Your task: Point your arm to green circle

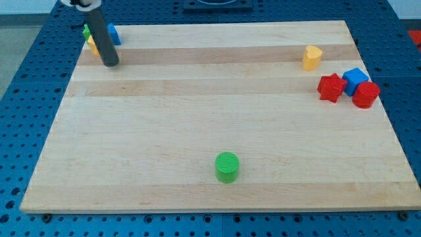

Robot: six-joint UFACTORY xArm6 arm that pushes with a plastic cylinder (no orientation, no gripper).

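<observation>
While my tip rests near the view's top left corner of the wooden worktop, the green circle stands far off, low on the board and a little right of centre, close to the view's bottom edge. As for the end effector, there are no jaws to open or close: it is only a straight dark rod, and it holds nothing.

Beside my tip, partly hidden behind the rod, is a small cluster: a green block, a yellow block and a blue block, whose shapes I cannot make out. At the view's right sit a yellow block, a red star-like block, a blue block and a red block, the last three close together.

To do this step well, I judge the tip should draw away from the corner cluster first, heading down and to the view's right so the rod does not drag those three blocks along. The path across the middle of the board looks free of blocks, so a straight diagonal run should serve. Since the task is to point rather than push, the approach ought to slow near the green circle and stop just beside it, on its upper left side, without nudging it toward the board's bottom edge
</observation>
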